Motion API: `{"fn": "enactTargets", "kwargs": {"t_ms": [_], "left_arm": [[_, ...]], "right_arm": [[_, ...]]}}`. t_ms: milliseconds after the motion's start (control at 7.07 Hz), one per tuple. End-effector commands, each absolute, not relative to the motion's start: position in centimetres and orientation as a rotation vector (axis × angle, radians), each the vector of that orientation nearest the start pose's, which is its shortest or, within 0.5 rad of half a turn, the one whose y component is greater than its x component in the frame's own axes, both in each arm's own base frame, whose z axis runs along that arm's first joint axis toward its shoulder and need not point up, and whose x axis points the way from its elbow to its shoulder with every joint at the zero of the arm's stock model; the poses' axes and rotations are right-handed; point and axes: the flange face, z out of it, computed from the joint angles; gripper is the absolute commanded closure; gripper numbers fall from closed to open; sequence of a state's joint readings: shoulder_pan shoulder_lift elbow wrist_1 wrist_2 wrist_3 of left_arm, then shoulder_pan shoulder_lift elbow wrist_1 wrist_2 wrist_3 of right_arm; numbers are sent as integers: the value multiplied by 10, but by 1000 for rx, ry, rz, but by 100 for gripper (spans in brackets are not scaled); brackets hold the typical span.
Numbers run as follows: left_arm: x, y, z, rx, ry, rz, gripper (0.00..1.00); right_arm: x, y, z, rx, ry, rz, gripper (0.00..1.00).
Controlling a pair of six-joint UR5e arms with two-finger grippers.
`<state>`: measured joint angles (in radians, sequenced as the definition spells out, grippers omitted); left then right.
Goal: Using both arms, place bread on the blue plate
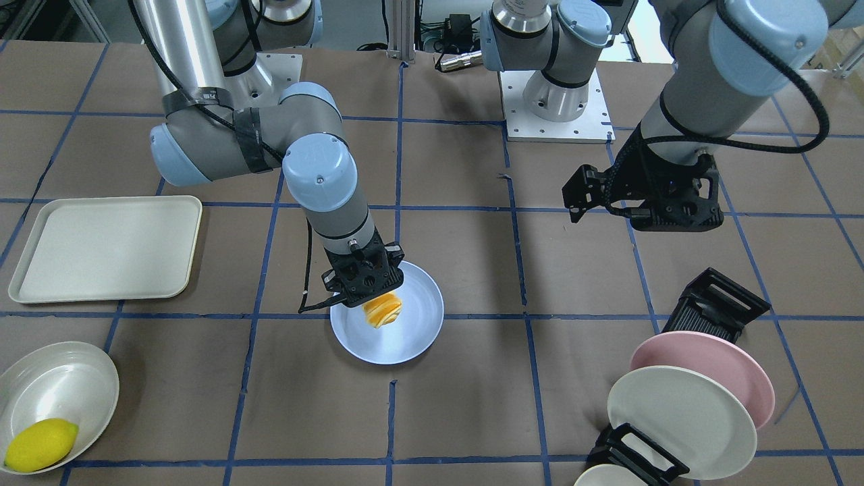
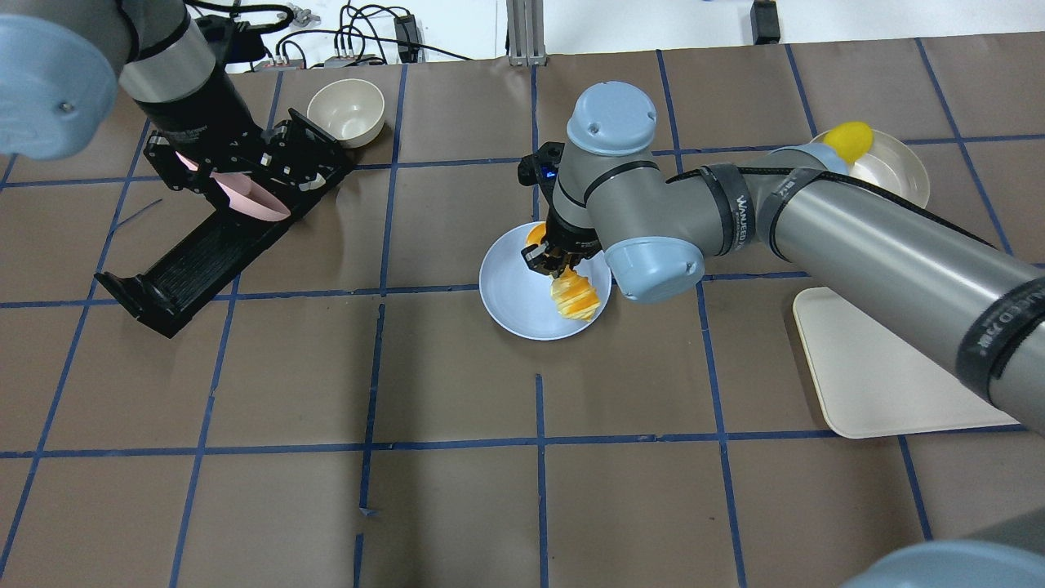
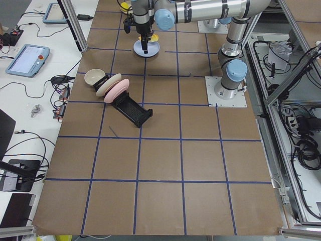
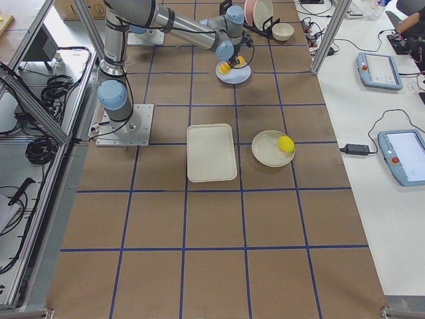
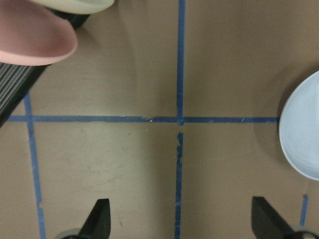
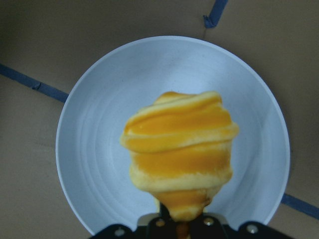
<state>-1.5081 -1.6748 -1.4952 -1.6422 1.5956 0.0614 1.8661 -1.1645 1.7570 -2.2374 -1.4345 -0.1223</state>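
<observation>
Brown-papered table [image 2: 457, 506], marked into squares with blue tape; contents listed by size.

- Right arm [image 2: 857, 237]: reaches from the right end to the table's middle. The right gripper [image 2: 562, 265] is clamped around the bread.
- Left arm [image 2: 175, 69]: raised near the left end. The left gripper [image 5: 182, 224] has its fingers spread wide and holds nothing.
- Tray [image 1: 104, 246]: cream, at the right end.
- Dish rack [image 2: 196, 253]: black, toward the left end, carrying a pink plate [image 1: 715, 358] and a cream plate [image 1: 675, 418].
- Blue plate [image 6: 99, 149]: lies flat at the table's middle.
- Bowl [image 1: 61, 385]: sits in the right corner on the operators' edge, with a lemon [image 1: 40, 444] inside.
- Bread [image 6: 179, 154]: hangs tilted over the blue plate within its rim. I cannot tell whether it touches the plate.
  - Handling: probably light and somewhat yielding. The ridged crust should resist slipping.
  - Hold: best taken across the body in a groove. An off-centre hold would let it swing or tip.
</observation>
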Motion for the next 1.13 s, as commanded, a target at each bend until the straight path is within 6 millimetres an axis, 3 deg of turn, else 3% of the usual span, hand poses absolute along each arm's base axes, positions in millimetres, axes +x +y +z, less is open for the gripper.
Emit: {"fn": "enactTargets", "kwargs": {"t_ms": [0,141,283,424,566,990], "left_arm": [[-120,-500,506,79,3051,164,0],[-118,-490,501,86,3065,165,0],[-122,-484,504,71,3116,148,0],[-123,-485,507,73,3129,104,0],[-121,-486,506,77,3130,102,0],[-109,-488,507,39,3134,99,0]], "right_arm": [[326,-534,235,-655,2923,-127,90],[329,-535,232,-662,2918,-143,90],[329,-536,232,-660,2918,-150,76],[328,-536,225,-623,2926,-127,16],[327,-535,222,-591,2934,-115,0],[329,-535,229,-551,2940,-116,0]]}}
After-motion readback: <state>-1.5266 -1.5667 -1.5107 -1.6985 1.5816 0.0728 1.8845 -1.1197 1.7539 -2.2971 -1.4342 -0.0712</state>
